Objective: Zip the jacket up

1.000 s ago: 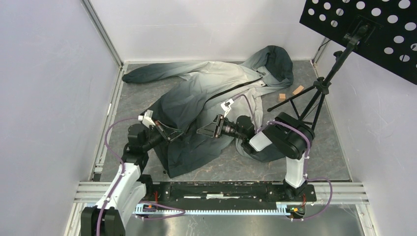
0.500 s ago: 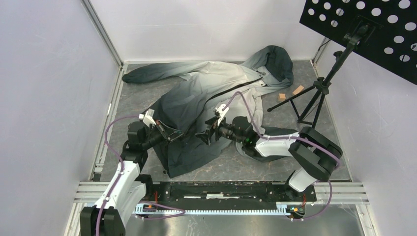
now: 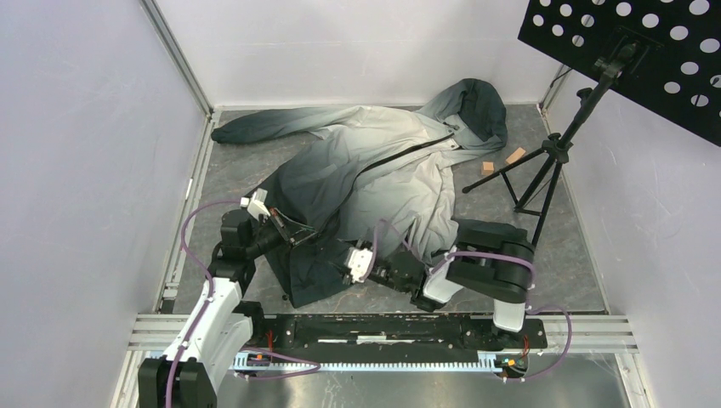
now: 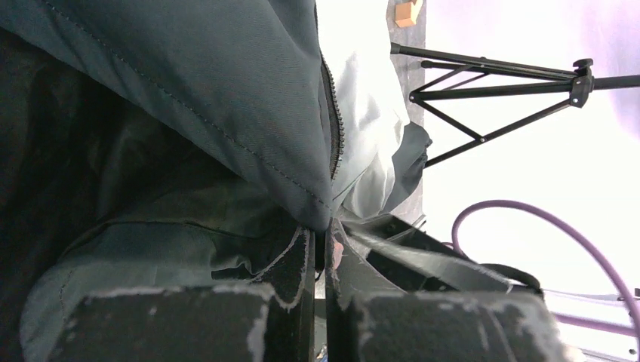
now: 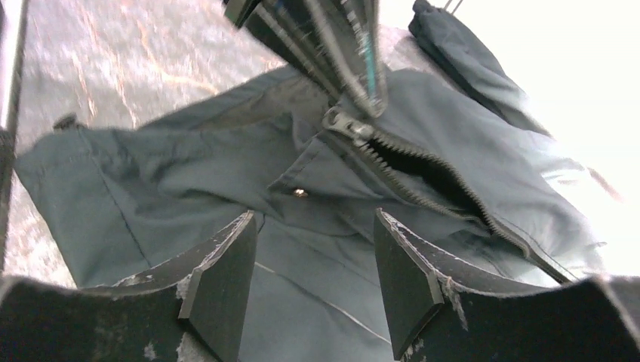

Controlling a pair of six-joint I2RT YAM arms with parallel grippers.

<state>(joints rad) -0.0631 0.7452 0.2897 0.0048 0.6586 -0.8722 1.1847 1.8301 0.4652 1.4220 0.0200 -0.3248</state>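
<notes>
Jacket [image 3: 383, 161], hooded, matte teal-grey-to-white weave, dark toothed zipper [image 5: 411, 181] parted; left claw [image 4: 321, 243] pinches its edge, right claw [image 5: 313, 226] wide.

Top view: I can't make out the right gripper [image 3: 349, 267] tips, they're too small against the jacket [image 3: 374, 170] hem. The right arm [image 3: 489, 263] covers one sleeve. The tan blocks [image 3: 488, 167] by the tripod [image 3: 554, 147] are too small to identify. The perforated panel [image 3: 629, 42] is cropped by the frame edges.

Left wrist: the fabric edge inside the left gripper [image 4: 322, 241] pinch is hidden, and the lining at left is too dark to read.

Right wrist: the background is blown out white. The left fingers [image 5: 340, 45] are blurred and cropped at the top. The zipper [image 5: 407, 192] disappears behind my own finger.
</notes>
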